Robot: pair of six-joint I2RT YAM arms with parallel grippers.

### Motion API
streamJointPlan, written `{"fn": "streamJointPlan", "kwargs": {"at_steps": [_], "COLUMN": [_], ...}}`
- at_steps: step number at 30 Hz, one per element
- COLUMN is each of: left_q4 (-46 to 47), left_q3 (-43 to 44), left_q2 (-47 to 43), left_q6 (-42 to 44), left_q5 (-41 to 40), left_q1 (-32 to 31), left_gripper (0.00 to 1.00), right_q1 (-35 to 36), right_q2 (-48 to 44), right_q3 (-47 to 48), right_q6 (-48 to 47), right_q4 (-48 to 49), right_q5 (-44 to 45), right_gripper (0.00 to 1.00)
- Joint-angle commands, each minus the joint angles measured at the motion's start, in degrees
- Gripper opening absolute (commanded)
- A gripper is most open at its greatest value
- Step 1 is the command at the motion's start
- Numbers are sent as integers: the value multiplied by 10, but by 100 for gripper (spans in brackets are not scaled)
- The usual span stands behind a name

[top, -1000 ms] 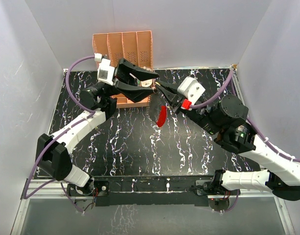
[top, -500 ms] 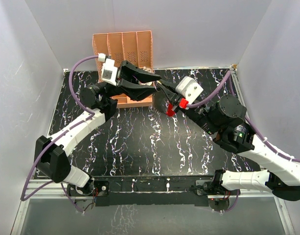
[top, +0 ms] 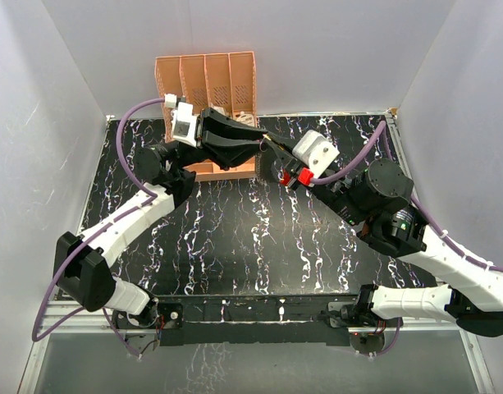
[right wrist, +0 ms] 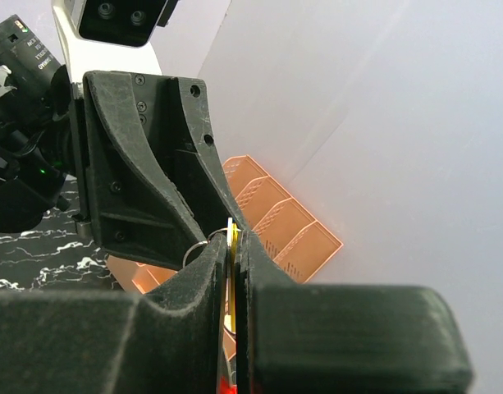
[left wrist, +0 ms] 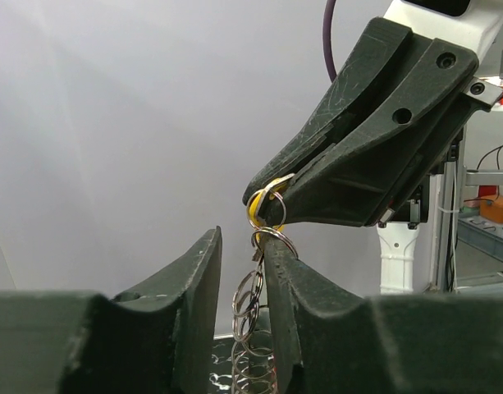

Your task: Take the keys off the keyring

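Above the black marbled bench [top: 235,238], towards the upper middle of the top view, two arms meet in mid-air. The right end effector [left wrist: 266,199] is clamped tight on the small yellow key [left wrist: 255,215], upper centre of the left wrist view; the thin wire keyring [left wrist: 277,236] hangs just below it, with a chain of small rings [left wrist: 249,316] dangling beneath. The left end effector [left wrist: 241,246] stands narrow, its jaws either side of that chain with a gap showing; whether it touches the keyring is hard to tell. The step in hand seems to be securing the ring; next, it calls for a firm pinch, then working the key off the wire.
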Motion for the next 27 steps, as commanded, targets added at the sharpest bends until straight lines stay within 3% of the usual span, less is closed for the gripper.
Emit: {"fn": "streamJointPlan", "kwargs": {"at_steps": [1,8,12,20,27], "left_q4": [0,34,40,98,130], "left_q3": [-10,-6,-6,-11,-9], "left_q2": [-8,12,8,7,15], "left_q6": [2,-30,-33,-68,-91], "left_q5": [14,9,11,24,24], "left_q1": [-9,-8,-8,-9,-8], "left_gripper": [22,20,32,41,28], "right_q1": [2,3,2,2,2], "right_q2": [-5,1,0,4,10], "right_q3": [20,18,12,5,9], "right_q6": [-8,-2,-1,0,5], "right_q4": [86,79,77,80,76], "right_q5": [-26,-22,-13,-3,-4], "right_gripper": [0,0,0,0,0]}}
